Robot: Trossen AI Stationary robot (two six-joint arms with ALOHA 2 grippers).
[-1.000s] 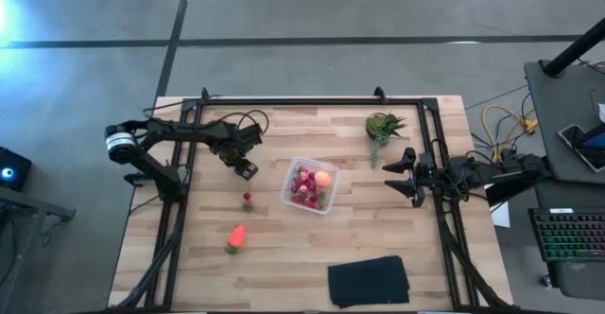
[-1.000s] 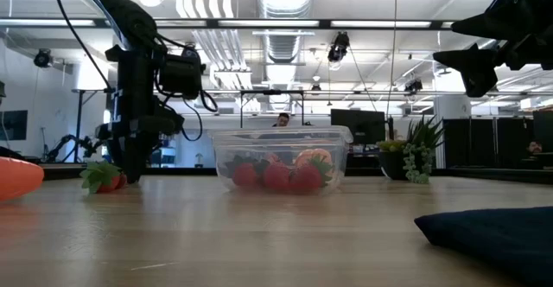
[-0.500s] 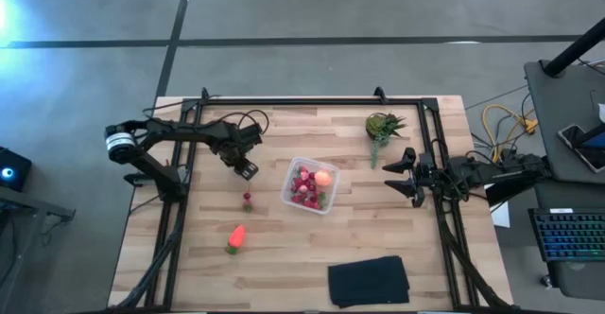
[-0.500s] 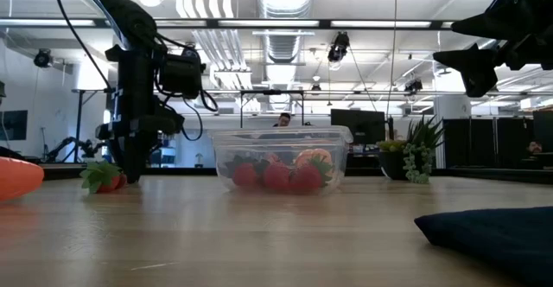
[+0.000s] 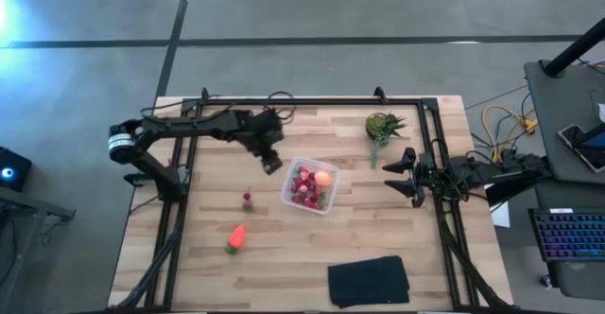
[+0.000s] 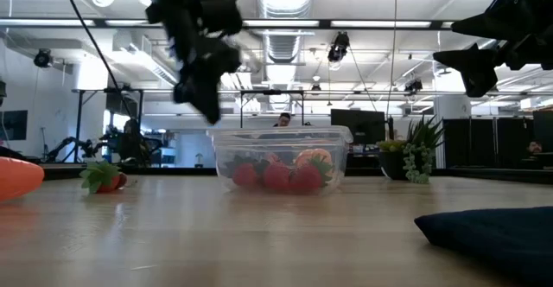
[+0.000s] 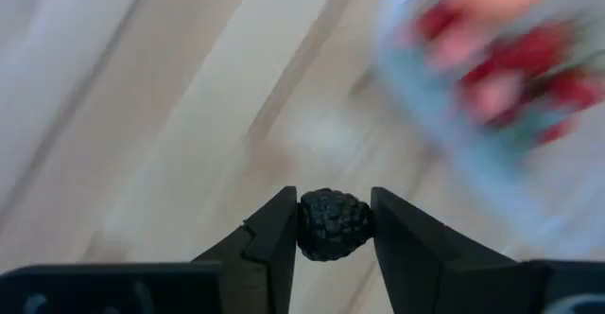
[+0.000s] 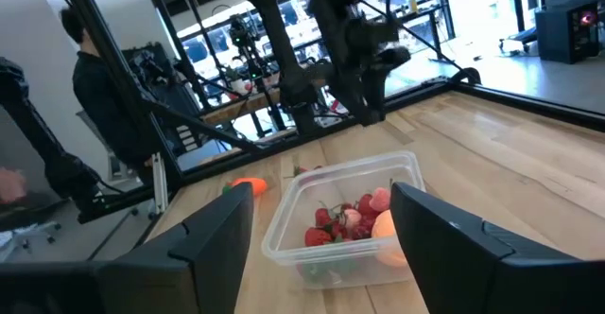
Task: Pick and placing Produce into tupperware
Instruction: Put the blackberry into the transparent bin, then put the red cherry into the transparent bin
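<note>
The left gripper (image 7: pixel 333 221) has its two fingers clamped on a small, dark, bumpy berry (image 7: pixel 333 224), and it hangs in the air well above the wood, just beside the far-left corner of the tupperware (image 5: pixel 311 185). In the low view the left gripper (image 6: pixel 207 105) is high over the table, tilted down toward the box's corner. This reads as the carrying step: a piece is in hand and on its way to the box, not yet over the opening. In the overhead view the gripper tip (image 5: pixel 273 165) sits just short of the clear wall, so the next move looks to call for a short reach across the rim, a small drop toward the pile, then letting the fingers part so the berry falls among the others.

Inside the box sit a heap of red berry pieces (image 5: pixel 304 186) and the round orange-red fruit (image 5: pixel 323 177). Still out on the table (image 5: pixel 406 229) are one red berry with a green top (image 5: pixel 247 199) and, nearer the front edge, the orange carrot-like piece (image 5: pixel 235 237); both lie well apart from the box, on the left arm's side.

The right gripper (image 5: pixel 402 172) waits with its fingers spread and empty, held above the table off to the box's right. The spiky green plant (image 5: pixel 383 127) and the black cloth (image 5: pixel 369 281) lie clear of the work.
</note>
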